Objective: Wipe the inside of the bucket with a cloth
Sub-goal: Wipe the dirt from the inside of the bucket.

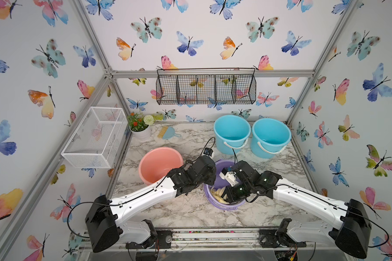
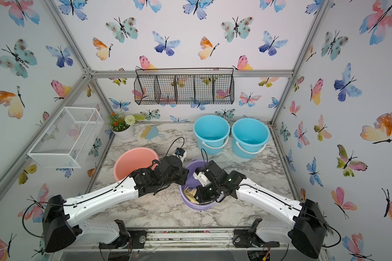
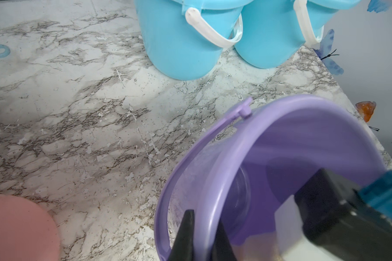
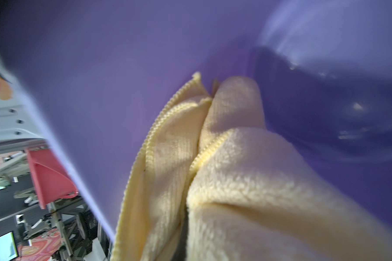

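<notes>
1. Right gripper (image 1: 230, 195), lower centre in a top view, reaches inside the purple bucket (image 1: 224, 207), clamped on the bunched pale yellow cloth (image 4: 224, 171).
2. Cloth folds press against the inner wall near the bottom, so the wiping looks underway.
3. Left gripper (image 3: 203, 245) pinches the bucket's rim, one finger inside and one outside, likely bracing the seemingly tipped bucket against the rubbing.
4. Pink bucket (image 1: 159, 163), centre left, and two blue buckets (image 1: 232, 128), upper right of the tabletop, stand apart, untouched.

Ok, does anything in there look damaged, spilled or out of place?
Nothing spilled or toppled. The marble tabletop looks worn, with white flecks as if its print has chipped. The left pincer clamps the rim of the purple bucket, with the cloth inside.
</notes>
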You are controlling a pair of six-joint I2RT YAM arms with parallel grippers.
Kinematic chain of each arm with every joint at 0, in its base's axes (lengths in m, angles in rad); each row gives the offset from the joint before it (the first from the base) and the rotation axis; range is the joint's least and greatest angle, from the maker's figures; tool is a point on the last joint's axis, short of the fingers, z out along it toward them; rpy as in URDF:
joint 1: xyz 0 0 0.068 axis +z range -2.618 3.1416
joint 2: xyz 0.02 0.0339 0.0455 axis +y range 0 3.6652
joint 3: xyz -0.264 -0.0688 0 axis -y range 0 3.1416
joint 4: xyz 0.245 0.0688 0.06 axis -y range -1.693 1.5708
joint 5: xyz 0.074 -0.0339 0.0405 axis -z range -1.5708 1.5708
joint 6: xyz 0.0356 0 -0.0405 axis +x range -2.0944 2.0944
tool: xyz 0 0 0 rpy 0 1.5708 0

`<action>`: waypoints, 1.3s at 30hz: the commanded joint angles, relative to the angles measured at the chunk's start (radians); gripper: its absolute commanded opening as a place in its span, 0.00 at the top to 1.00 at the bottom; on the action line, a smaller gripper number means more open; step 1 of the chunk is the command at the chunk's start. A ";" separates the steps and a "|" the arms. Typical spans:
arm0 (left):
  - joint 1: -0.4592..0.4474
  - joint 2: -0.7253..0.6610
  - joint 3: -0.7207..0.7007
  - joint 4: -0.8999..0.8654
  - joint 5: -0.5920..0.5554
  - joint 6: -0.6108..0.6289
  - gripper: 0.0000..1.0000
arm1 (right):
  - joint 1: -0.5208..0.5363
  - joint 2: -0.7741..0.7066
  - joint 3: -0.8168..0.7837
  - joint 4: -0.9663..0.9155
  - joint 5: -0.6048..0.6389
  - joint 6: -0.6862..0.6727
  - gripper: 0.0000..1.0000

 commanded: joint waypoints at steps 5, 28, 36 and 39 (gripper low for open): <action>0.007 0.002 0.027 0.028 -0.001 -0.016 1.00 | 0.008 0.002 -0.104 0.533 0.087 0.195 0.98; 0.007 -0.050 0.001 0.018 -0.009 -0.027 1.00 | 0.100 0.165 -0.068 0.684 1.176 -0.512 0.98; 0.007 -0.040 0.001 0.017 -0.021 -0.024 1.00 | 0.212 0.163 0.071 0.133 1.374 -0.369 0.98; 0.007 -0.030 0.003 0.007 -0.028 -0.028 1.00 | 0.252 0.174 0.128 -0.102 1.349 -0.247 0.98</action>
